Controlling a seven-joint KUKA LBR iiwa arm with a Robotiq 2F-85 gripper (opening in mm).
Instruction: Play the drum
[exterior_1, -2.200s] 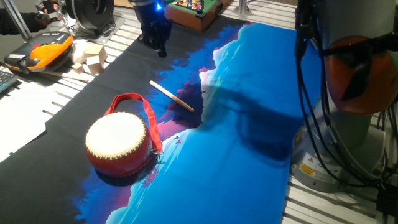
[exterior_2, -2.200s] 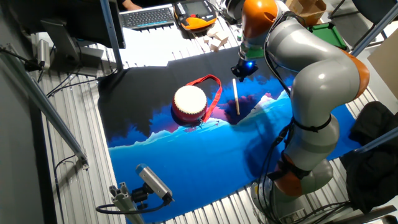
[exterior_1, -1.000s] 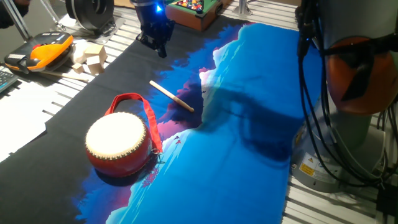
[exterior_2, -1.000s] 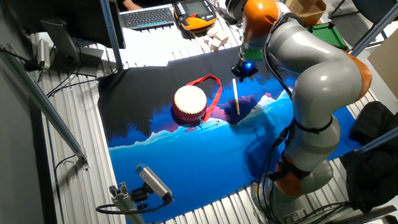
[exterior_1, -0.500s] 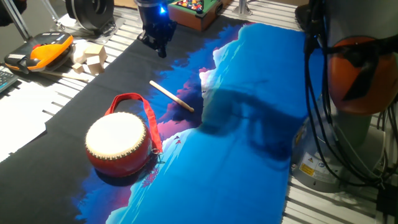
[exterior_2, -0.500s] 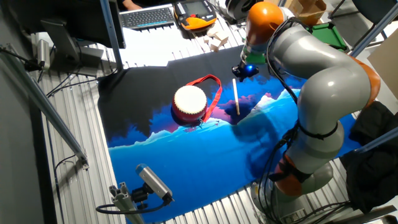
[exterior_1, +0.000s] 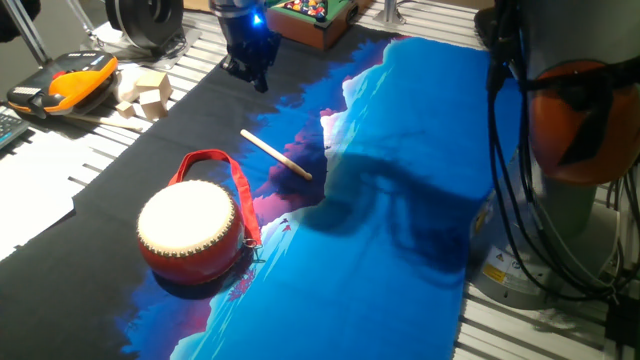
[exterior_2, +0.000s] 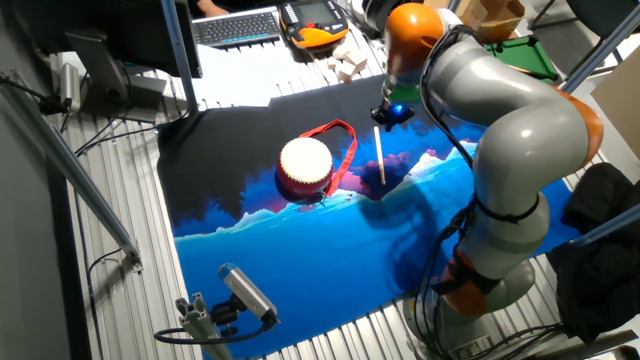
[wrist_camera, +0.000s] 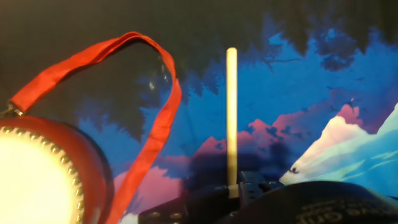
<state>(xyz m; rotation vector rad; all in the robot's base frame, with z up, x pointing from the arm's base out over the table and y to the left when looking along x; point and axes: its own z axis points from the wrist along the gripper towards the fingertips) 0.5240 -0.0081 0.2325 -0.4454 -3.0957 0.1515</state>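
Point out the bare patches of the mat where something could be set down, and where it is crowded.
Free: the blue mat right of the stick, and in front of the drum. The black cloth behind the drum's strap is bare. Crowded: the strip where drum, strap and stick lie close.

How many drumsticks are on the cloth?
1. The wooden stick lies flat on the cloth, beside the drum and its red strap. No second one shows in any view.

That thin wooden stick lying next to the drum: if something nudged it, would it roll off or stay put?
The stick looks round and slim, so a sideways nudge would probably roll it. The cloth under it may slow that. It lies straight and looks stiff and light. The drum, sitting flat, seems steadier.
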